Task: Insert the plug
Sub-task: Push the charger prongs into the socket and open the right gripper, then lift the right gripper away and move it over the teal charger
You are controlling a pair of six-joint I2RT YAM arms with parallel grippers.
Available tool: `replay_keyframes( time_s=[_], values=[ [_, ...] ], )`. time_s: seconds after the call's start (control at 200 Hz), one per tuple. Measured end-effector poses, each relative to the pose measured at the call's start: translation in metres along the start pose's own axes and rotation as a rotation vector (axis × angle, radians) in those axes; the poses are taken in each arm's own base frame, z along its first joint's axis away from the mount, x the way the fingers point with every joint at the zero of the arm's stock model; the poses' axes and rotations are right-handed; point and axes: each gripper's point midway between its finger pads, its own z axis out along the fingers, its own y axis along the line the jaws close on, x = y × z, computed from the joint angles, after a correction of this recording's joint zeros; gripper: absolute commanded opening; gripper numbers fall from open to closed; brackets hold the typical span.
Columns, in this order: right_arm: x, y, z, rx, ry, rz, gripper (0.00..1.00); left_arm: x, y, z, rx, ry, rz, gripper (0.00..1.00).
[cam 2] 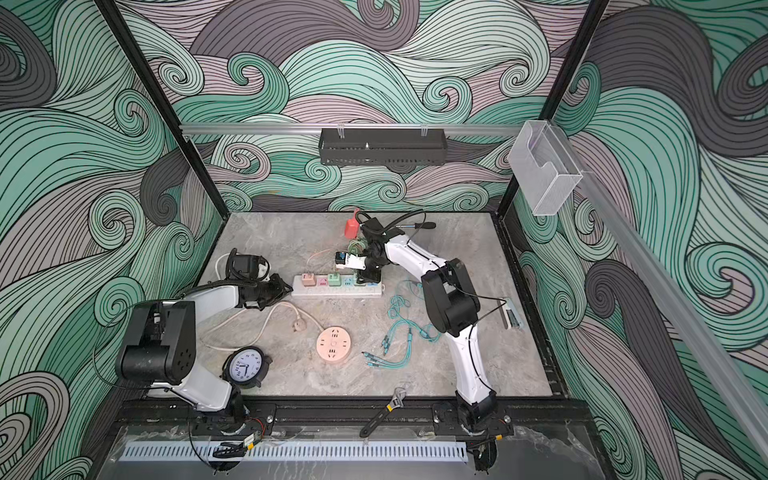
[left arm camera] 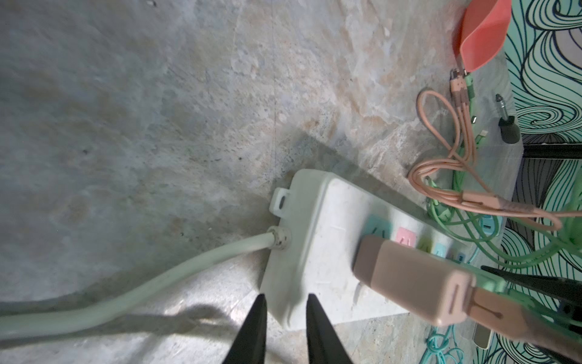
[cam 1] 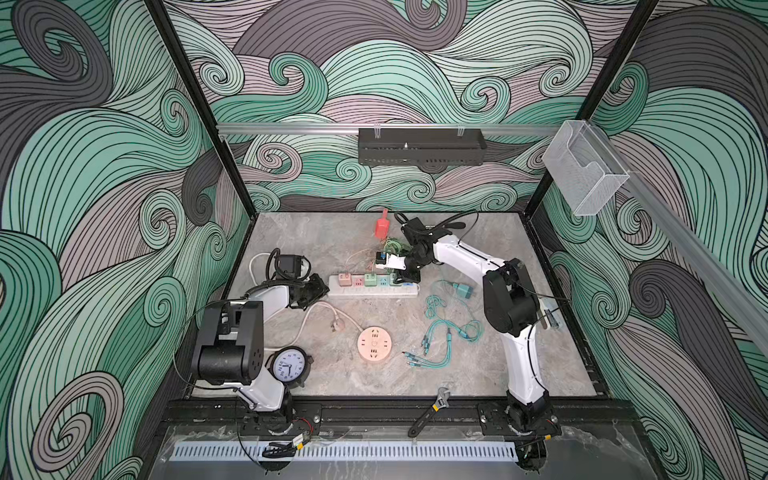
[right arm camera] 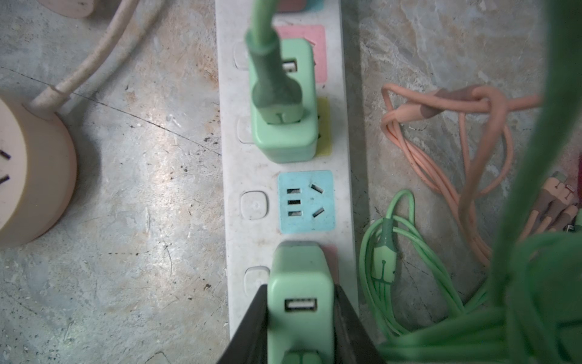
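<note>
Marble table point(cam 1: 316, 245), strip point(cam 1: 373, 291) flat. My left gripper point(left arm camera: 285, 301), jaws barely parted at cord point(left arm camera: 157, 277) end, holds nothing, I judge. My right gripper point(right arm camera: 300, 286) pinches plug point(right arm camera: 300, 312) by sides, upright on strip's far end, so prongs go straight.

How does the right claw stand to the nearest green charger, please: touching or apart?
Touching. In the right wrist view the fingers of the right claw press flush against both sides of the green charger.
</note>
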Motion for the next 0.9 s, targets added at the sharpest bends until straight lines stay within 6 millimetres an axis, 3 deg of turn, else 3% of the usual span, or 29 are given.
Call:
replay_keyframes(
  time_s=[0.225,0.48,0.62,0.901],
  values=[
    [0.028,0.002,0.006,-0.02,0.07,0.078,0.4,-0.011,-0.018,-0.022,0.051,-0.059,0.006,0.29],
    [0.028,0.003,0.0,-0.026,0.061,0.13,0.54,-0.019,-0.027,-0.049,0.088,-0.109,-0.01,0.32],
    [0.016,0.003,-0.017,-0.007,0.024,0.146,0.66,-0.023,-0.032,-0.066,0.102,-0.141,-0.008,0.37],
    [-0.003,0.012,-0.063,0.043,-0.053,0.164,0.8,-0.022,-0.032,-0.084,0.106,-0.159,-0.02,0.4]
  ],
)
